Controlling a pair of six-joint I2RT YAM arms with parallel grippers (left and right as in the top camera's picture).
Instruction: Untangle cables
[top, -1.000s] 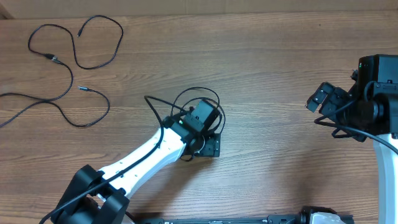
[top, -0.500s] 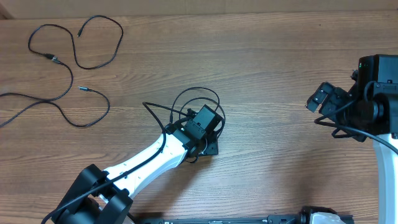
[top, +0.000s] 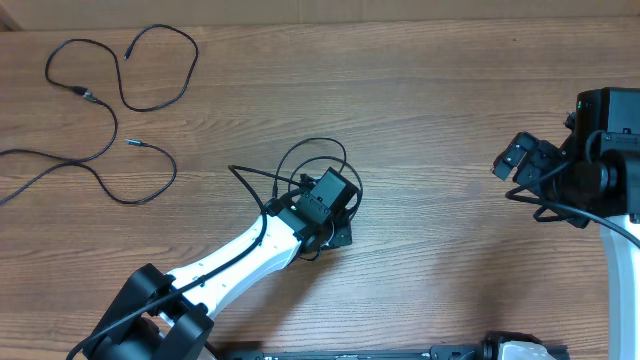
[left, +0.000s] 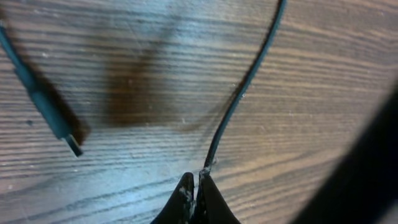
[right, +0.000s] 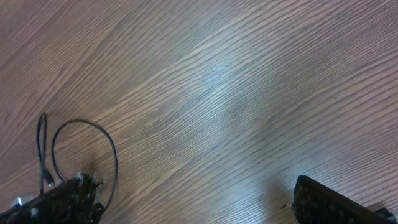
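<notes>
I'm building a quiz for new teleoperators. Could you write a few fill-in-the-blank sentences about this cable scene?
1. The left fingers are ____ on a thin black cable.
2. The right fingers hold ____.
3. On the table, the loose strands lie toward the robot's ____ side.
Missing words: shut; nothing; left.

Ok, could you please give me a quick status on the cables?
Left gripper shut on a cable in the tangle. Right gripper open, apart. Other cables loose, far left. Nothing in the way.
</notes>
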